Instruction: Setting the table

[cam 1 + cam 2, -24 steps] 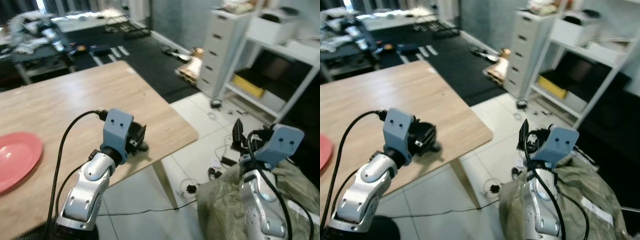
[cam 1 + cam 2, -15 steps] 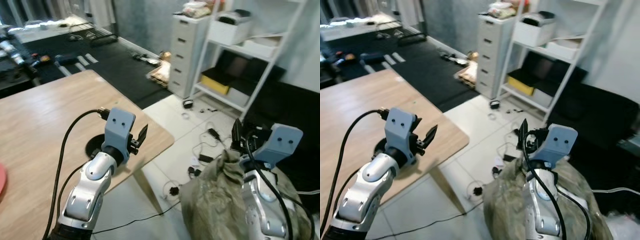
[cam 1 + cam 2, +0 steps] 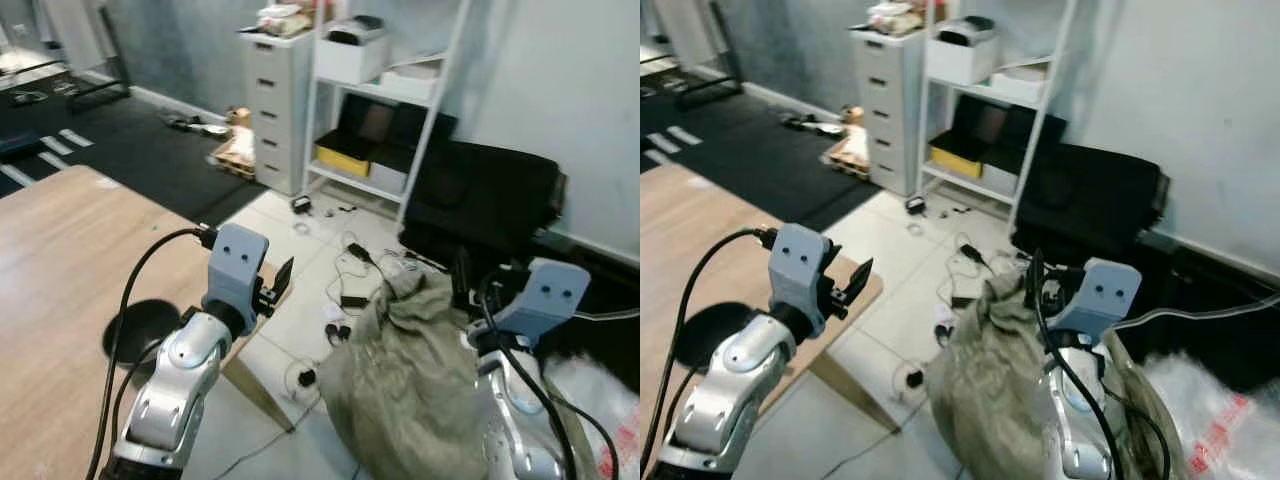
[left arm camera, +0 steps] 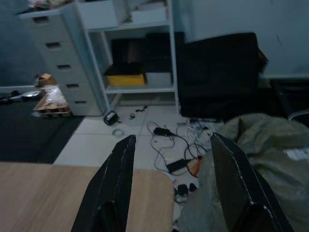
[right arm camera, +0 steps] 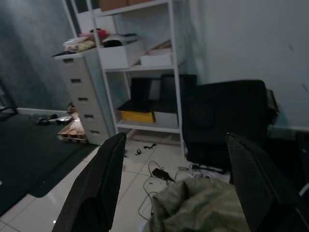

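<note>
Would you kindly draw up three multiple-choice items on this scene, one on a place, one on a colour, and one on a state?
1. Where is the yellow bin?
A. on a low shelf of the white shelving unit
B. on the wooden table
C. on the drawer cabinet

2. What colour is the sack on the floor?
A. red
B. olive green
C. blue

3. How is the left gripper?
A. shut on a plate
B. shut, holding nothing
C. open, holding nothing

Answers:
1. A, it sits on the low shelf beside a white box.
2. B, its crumpled cloth is olive.
3. C, the left wrist view shows floor between the spread fingers.
</note>
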Motion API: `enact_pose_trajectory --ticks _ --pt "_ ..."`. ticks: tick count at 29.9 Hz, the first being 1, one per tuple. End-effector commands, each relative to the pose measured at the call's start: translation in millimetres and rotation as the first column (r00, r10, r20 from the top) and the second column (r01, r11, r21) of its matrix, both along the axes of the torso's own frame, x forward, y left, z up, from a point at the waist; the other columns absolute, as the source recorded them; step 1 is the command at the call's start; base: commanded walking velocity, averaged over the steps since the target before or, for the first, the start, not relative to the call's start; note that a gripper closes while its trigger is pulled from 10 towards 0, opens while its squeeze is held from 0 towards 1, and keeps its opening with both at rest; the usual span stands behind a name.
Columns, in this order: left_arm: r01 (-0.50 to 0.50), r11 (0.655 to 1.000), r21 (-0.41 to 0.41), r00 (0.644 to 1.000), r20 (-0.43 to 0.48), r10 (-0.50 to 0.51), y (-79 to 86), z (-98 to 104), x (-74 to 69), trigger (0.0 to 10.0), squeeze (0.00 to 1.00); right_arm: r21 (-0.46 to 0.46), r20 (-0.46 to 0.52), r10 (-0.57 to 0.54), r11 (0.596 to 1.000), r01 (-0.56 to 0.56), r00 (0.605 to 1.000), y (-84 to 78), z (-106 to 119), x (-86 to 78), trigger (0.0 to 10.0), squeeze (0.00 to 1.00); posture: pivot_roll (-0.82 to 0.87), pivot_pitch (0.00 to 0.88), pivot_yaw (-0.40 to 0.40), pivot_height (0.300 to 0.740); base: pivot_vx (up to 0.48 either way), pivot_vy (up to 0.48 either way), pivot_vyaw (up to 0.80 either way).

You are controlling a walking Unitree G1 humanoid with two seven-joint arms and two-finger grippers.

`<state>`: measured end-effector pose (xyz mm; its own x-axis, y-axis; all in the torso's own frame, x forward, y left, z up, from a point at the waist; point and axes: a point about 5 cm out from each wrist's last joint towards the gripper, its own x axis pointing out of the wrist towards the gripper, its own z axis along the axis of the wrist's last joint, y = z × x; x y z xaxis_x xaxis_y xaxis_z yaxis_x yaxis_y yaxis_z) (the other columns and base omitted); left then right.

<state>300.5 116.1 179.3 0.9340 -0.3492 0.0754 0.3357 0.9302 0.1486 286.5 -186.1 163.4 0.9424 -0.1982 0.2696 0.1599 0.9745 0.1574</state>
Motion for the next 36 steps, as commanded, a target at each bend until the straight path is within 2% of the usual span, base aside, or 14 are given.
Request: enact_pose_trajectory --ticks 1,13,17,19,22,23,24,26,28,31,34,36 --pt "0.004 1.0 0.0 1.0 -0.013 -0.004 -1.2 -2.8 -0.7 10.0 0.0 -0.005 -0.014 -0.001 1.0 0.001 1.0 0.5 -3.0 -1.1 10.0 0.0 -0.05 0.0 0.104 0.74 0.0 0.0 -0.8" --pt "0.011 1.0 -0.004 1.0 -0.024 -0.011 -3.5 -6.6 -1.2 10.0 0.0 -0.024 -0.047 0.026 0.999 -0.027 0.999 5.5 -12.2 -5.4 10.0 0.0 -0.05 0.0 0.101 0.74 0.0 0.0 -0.8" --pt "0.013 0.999 -0.033 0.997 -0.071 -0.015 -4.8 -15.8 -1.5 10.0 0.0 -0.027 -0.088 0.064 0.997 -0.067 0.994 10.3 -22.2 -5.7 10.0 0.0 -0.06 0.0 0.101 0.74 0.0 0.0 -0.8" --pt "-0.011 0.998 -0.057 0.989 -0.151 0.002 -1.4 -33.4 -2.3 10.0 0.0 -0.024 -0.156 0.115 0.993 -0.12 0.981 17.3 -40.4 -4.7 10.0 0.0 -0.05 0.0 0.098 0.74 0.0 0.0 -0.8" --pt "-0.032 0.997 -0.064 0.959 -0.284 0.013 6.6 -66.6 -10.7 10.0 0.0 -0.038 -0.264 0.168 0.982 -0.184 0.95 28.6 -71.9 -7.6 10.0 0.0 -0.04 0.0 0.082 0.74 0.0 0.0 -0.8" --pt "-0.032 0.997 -0.064 0.959 -0.284 0.013 6.6 -66.6 -10.7 10.0 0.0 -0.038 -0.264 0.168 0.982 -0.184 0.95 28.6 -71.9 -7.6 10.0 0.0 -0.04 0.0 0.082 0.74 0.0 0.0 -0.8" --pt "-0.069 0.996 -0.049 0.93 -0.365 0.046 16.6 -90.5 -19.7 10.0 0.0 -0.027 -0.336 0.203 0.974 -0.225 0.92 36.3 -92.4 -12.7 10.0 0.0 -0.03 0.0 0.072 0.74 0.0 0.0 -0.8" --pt "-0.087 0.995 -0.055 0.904 -0.425 0.056 22.9 -104.3 -25.9 10.0 0.0 -0.014 -0.381 0.218 0.97 -0.241 0.899 39.8 -105.0 -16.6 10.0 0.0 -0.02 0.0 0.067 0.74 0.0 0.0 -0.8" --pt "-0.118 0.99 -0.077 0.886 -0.458 0.07 29.7 -109.4 -26.7 10.0 0.0 0.006 -0.42 0.244 0.964 -0.266 0.874 43.1 -114.2 -19.2 10.0 0.0 -0.02 0.0 0.062 0.74 0.0 0.0 -0.8" --pt "-0.101 0.995 -0.019 0.882 -0.465 0.08 38.1 -116.6 -27.3 10.0 0.0 0.02 -0.476 0.277 0.952 -0.305 0.834 46.5 -125.4 -21.8 10.0 0.0 -0.02 0.0 0.059 0.74 0.0 0.0 -0.79" --pt "-0.141 0.99 0.021 0.86 -0.493 0.133 46.0 -132.1 -34.0 10.0 0.0 0.034 -0.492 0.277 0.954 -0.299 0.825 46.4 -131.0 -21.7 10.0 0.0 -0.02 0.0 0.059 0.74 0.0 0.0 -0.78" --pt "-0.181 0.983 0.007 0.848 -0.506 0.16 48.2 -137.5 -37.8 10.0 0.0 0.032 -0.487 0.284 0.951 -0.308 0.826 47.0 -132.4 -20.9 10.0 0.0 -0.02 0.0 0.055 0.74 0.0 0.0 -0.78"
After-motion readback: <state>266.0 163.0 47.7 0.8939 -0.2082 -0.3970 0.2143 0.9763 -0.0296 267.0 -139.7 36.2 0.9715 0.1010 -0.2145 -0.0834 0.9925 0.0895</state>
